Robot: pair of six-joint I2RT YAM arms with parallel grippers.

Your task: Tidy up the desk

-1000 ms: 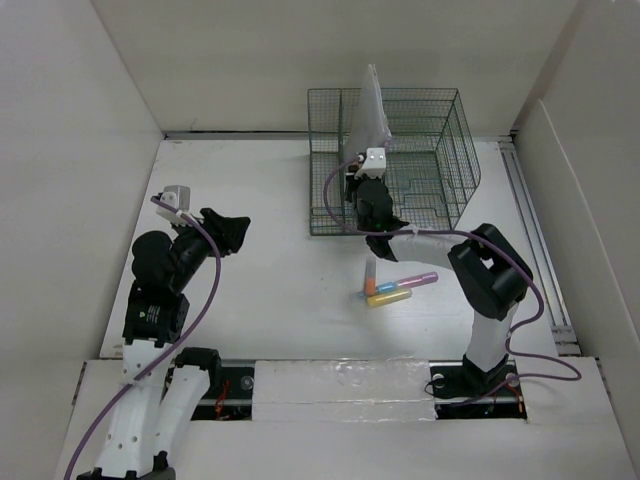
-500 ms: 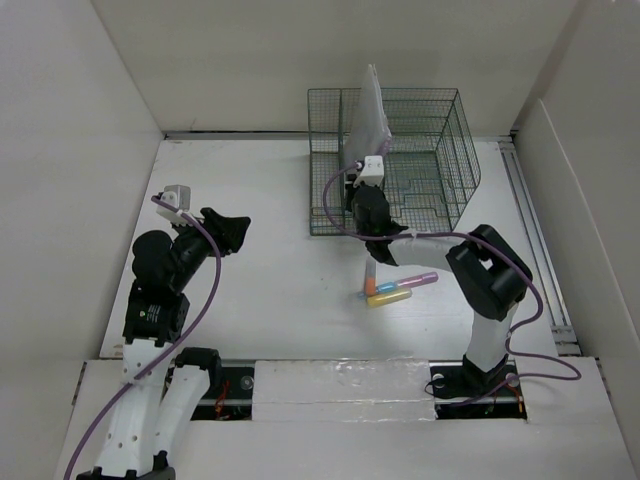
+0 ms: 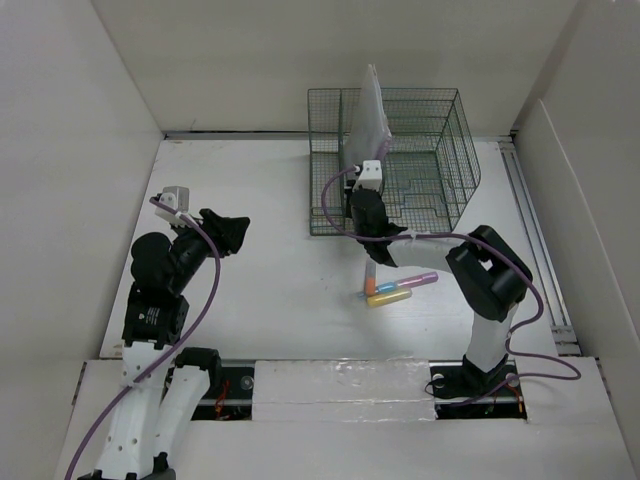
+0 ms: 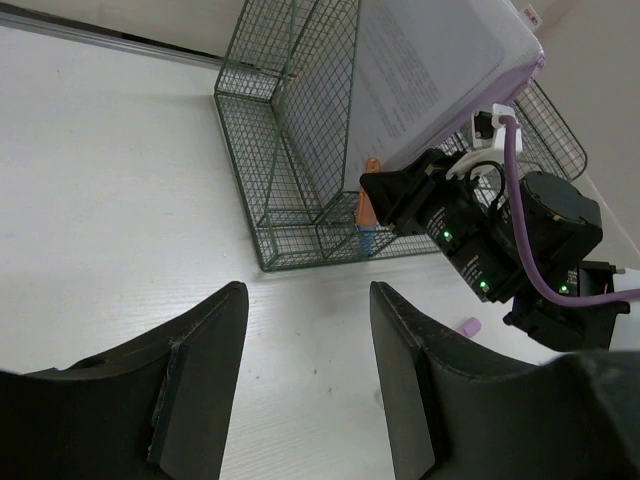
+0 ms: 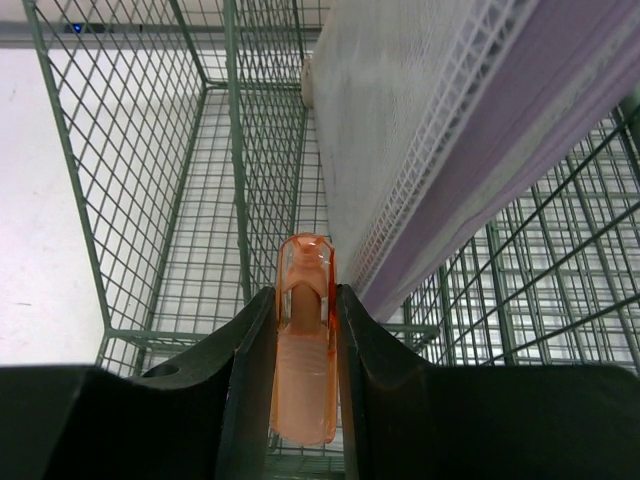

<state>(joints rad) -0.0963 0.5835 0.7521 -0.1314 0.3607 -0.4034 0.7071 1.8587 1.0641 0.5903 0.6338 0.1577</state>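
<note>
The right jaws are closed on an orange marker [image 5: 303, 370], gripping its barrel from both sides with the capped end sticking up above them. The marker's long axis runs upright, across the jaws' own line. It stands roughly upright, at the wire basket [image 3: 440, 120] standing at the far right of the table.

From the right wrist view, the cap lies just left of the purple-edged notebook [image 5: 450, 130] that leans in the basket, and a mesh divider [image 5: 240, 180] stands further left. The tip has crossed the basket's front wall. The drop probably turns on that narrow slot, since the marker has to go in lengthwise between divider and notebook.

The right arm [image 3: 490, 275] is the one at the basket. The left arm [image 3: 165, 265] hangs over the left side of the table, well apart, its jaws parted and empty. More loose markers [image 3: 395, 287] lie on the table near the right arm, between the basket and the near edge.
</note>
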